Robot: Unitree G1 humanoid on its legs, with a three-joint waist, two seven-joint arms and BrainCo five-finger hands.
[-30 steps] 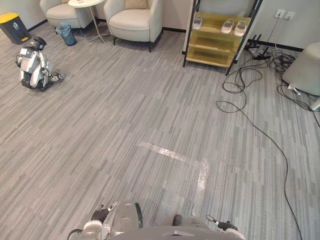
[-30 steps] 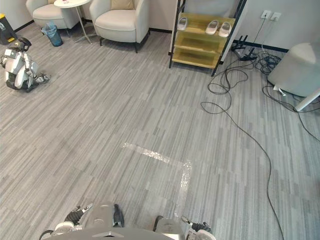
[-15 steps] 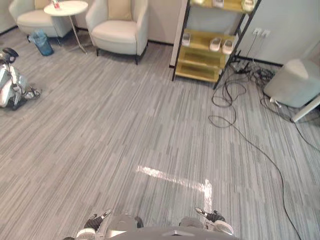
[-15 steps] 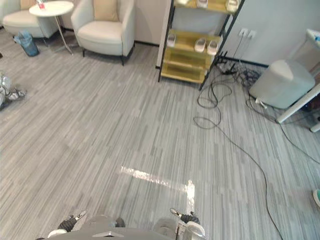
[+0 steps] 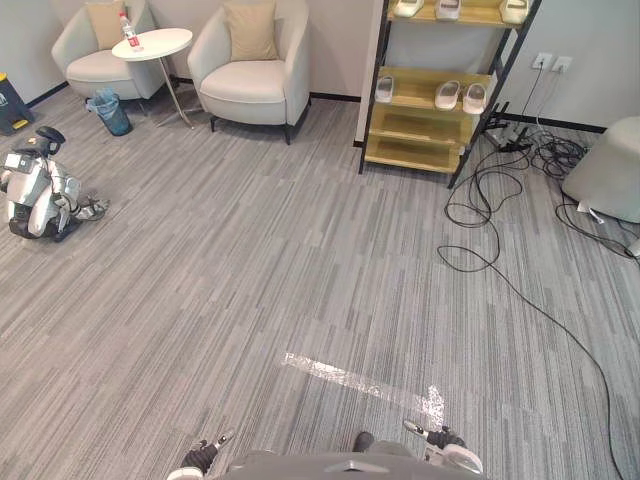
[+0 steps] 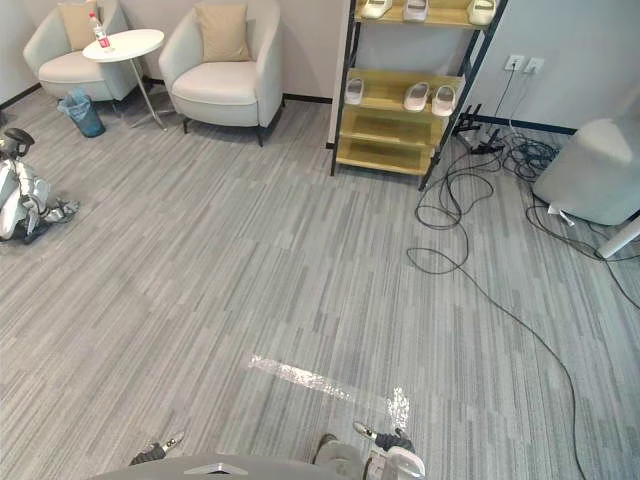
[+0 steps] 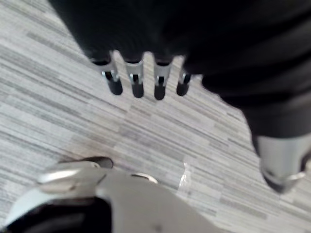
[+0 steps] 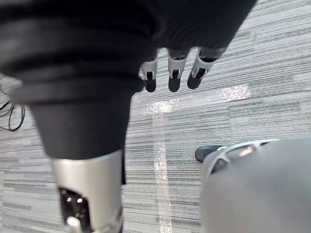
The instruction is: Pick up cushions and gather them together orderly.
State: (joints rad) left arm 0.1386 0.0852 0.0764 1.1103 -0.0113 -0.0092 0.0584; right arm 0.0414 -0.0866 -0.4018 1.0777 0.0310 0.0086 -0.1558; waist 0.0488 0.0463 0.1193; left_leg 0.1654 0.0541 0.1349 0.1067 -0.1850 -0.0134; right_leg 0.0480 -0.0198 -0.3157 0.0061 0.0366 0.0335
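Cushions counted at two, both tan: first cushion upright against the back of the nearer cream armchair, second cushion upright in the farther cream armchair. Both far across the grey carpet, well apart from either hand. Between the two armchairs, one round white side table with one bottle standing on it; one blue wastebasket on the floor just beside. Right of the armchairs, one black-framed shelf unit with wooden boards: six pale slippers, three on the top board, three on the middle one. Black cables looped near its foot, one grey pouffe at the right edge. One small white robot slumped on the carpet at far left. Two strips of clear tape meeting in a corner, close ahead. Left hand low at the bottom edge, fingers straight, grasping nothing. Right hand likewise low, fingers straight, released, above the tape.
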